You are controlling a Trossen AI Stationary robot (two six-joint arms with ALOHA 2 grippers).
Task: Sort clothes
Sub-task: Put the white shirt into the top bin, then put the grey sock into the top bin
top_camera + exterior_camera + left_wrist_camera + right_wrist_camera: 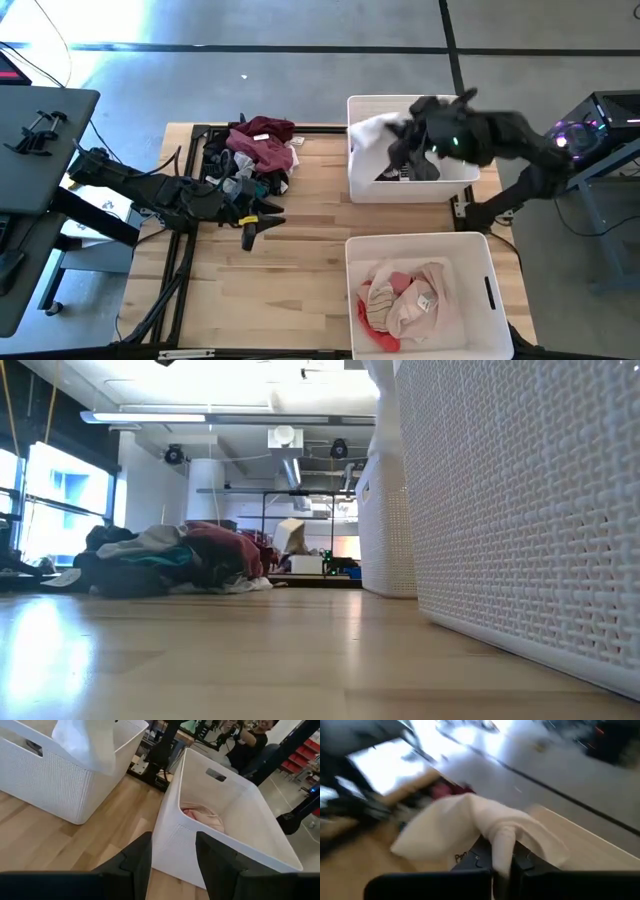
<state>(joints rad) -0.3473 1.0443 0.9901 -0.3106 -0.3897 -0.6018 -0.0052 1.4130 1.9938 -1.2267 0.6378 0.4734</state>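
Observation:
A pile of clothes (255,150) in maroon, black, white and teal lies on the table at the far left; it also shows in the low view (170,560). My right gripper (408,152) is over the far white bin (465,178), shut on a white garment (372,130). My left gripper (262,224) is open and empty over the table, just near of the pile; its fingers (137,857) point toward the near white bin (175,835). Pink and red garments (400,295) lie in the near bin. My right gripper pinches a bunched fold of the white garment (502,845) between its two fingers. The cloth spreads out beyond the fingertips. In the left wrist view the garment (87,742) hangs down over the far bin's rim.
The two white bins stand side by side at the table's right, the near bin (480,255) by the front edge. Bare wood (300,260) lies between the pile and the bins. A person (245,740) sits beyond the table's right edge.

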